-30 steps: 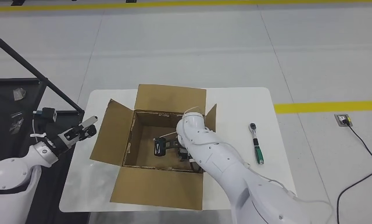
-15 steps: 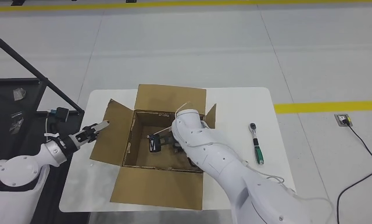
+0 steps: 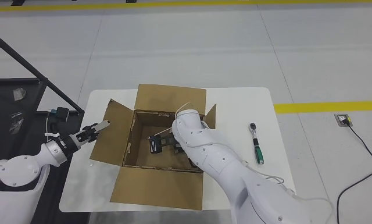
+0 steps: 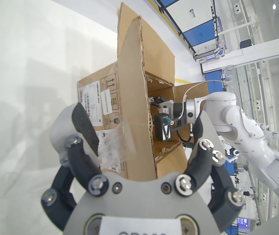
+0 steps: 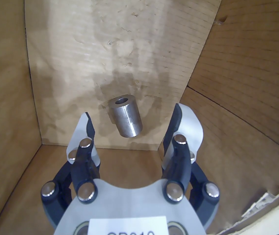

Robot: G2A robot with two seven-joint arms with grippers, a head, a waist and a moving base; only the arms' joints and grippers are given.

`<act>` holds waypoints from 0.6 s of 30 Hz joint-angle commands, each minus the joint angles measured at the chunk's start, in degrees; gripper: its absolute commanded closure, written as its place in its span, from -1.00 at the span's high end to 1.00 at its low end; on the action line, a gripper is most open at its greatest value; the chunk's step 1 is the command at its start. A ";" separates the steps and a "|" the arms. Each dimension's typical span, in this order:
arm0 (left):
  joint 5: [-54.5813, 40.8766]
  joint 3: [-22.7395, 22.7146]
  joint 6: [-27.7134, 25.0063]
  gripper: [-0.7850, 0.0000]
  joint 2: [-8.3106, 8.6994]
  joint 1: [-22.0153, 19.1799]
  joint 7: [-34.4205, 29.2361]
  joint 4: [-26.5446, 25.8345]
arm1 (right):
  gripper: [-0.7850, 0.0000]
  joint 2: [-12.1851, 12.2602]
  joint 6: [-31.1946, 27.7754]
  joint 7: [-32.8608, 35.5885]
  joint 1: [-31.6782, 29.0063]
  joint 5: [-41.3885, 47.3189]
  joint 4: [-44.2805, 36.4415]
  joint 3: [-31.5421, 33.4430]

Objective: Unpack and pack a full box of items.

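An open cardboard box (image 3: 171, 99) stands in the middle of the white table (image 3: 244, 107). My right gripper (image 5: 132, 114) is down inside it, open, fingers on either side of a short steel cylinder (image 5: 126, 119) that lies on the box floor untouched. My left gripper (image 3: 100, 127) is at the box's left flap (image 3: 110, 137), open, and in the left wrist view the flap's edge (image 4: 134, 94) stands between its fingers (image 4: 82, 118). That view also shows the right arm's wrist (image 4: 178, 113) inside the box.
A ratchet wrench with a green handle (image 3: 256, 144) lies on the table right of the box. The front flap (image 3: 157, 186) reaches out toward the near table edge. A black rack (image 3: 23, 102) stands off the table's left side.
The left gripper has moved in from the left to the box's left flap. The right gripper has shifted a little to the left inside the box.
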 commanded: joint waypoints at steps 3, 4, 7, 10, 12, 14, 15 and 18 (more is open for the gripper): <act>0.00 0.00 0.00 1.00 0.00 0.00 0.00 0.00 | 1.00 0.00 0.01 -0.01 0.00 0.00 -0.01 0.00; -2.81 -1.43 1.88 1.00 -0.11 0.02 3.26 2.67 | 1.00 0.00 0.01 -0.01 0.00 0.00 -0.01 0.00; -8.17 -2.73 4.24 1.00 -0.51 1.49 7.38 2.46 | 1.00 0.00 0.01 -0.01 0.00 0.00 -0.01 0.00; -8.17 -2.73 4.24 1.00 -0.51 1.49 7.38 2.46 | 1.00 0.00 0.01 -0.01 0.00 0.00 -0.01 0.00; -8.17 -2.73 4.24 1.00 -0.51 1.49 7.38 2.46 | 1.00 0.00 0.01 -0.01 0.00 0.00 -0.01 0.00; -8.17 -2.73 4.24 1.00 -0.51 1.49 7.38 2.46 | 1.00 0.01 0.36 -0.21 -0.12 -0.03 -0.22 -0.01; -8.17 -2.73 4.24 1.00 -0.51 1.49 7.38 2.46 | 1.00 0.09 1.28 -0.84 -0.58 -0.50 -0.84 -0.18; -7.76 -2.60 4.10 1.00 -0.58 2.06 8.05 1.60 | 1.00 0.19 3.01 0.55 -1.23 -1.24 -1.30 -0.38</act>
